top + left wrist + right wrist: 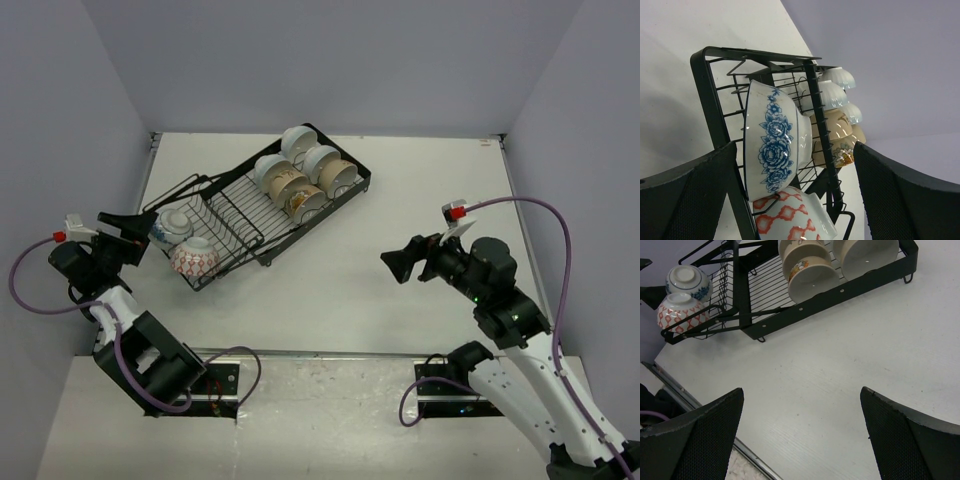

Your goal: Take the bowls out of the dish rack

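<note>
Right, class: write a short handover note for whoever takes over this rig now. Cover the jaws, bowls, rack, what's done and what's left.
Left gripper: jaws open, empty, facing the blue bowl at the rack's left end.
Right gripper: jaws open, empty, well apart from the rack.
Bowls: the blue bowl and red bowl sit in the left end; six more bowls stand in the far section.
Done: nothing unloaded.
Left: all eight bowls; the blue one is nearest the left gripper.
</note>
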`<action>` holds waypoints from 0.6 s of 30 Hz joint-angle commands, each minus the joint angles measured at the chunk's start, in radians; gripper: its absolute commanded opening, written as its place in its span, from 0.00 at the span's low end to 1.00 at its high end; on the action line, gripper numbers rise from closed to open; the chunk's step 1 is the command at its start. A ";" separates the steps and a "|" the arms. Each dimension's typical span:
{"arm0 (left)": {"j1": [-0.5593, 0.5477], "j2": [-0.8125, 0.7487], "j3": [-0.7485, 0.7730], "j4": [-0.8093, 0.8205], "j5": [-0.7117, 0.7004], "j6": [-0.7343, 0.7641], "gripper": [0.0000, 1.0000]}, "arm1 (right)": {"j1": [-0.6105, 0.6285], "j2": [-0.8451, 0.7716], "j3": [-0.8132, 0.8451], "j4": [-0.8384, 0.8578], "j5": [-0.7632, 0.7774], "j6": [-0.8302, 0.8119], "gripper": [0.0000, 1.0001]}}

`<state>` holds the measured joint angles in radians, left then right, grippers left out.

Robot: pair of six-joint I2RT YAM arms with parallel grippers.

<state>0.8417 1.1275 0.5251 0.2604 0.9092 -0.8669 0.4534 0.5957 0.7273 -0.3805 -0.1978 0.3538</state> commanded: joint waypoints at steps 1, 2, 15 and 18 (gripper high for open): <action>-0.009 -0.006 -0.008 0.069 0.034 -0.026 0.98 | 0.005 0.010 0.009 0.026 -0.020 -0.018 0.99; -0.010 -0.006 -0.010 0.071 0.033 -0.024 0.98 | 0.005 0.013 0.008 0.028 -0.022 -0.018 0.99; -0.023 0.031 -0.063 0.197 0.034 -0.119 0.94 | 0.005 0.055 0.012 0.035 -0.061 -0.018 0.99; -0.035 0.034 -0.074 0.229 0.031 -0.149 0.92 | 0.005 0.065 0.011 0.038 -0.075 -0.015 0.99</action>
<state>0.8219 1.1572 0.4664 0.4076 0.9211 -0.9722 0.4534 0.6502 0.7273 -0.3798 -0.2321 0.3523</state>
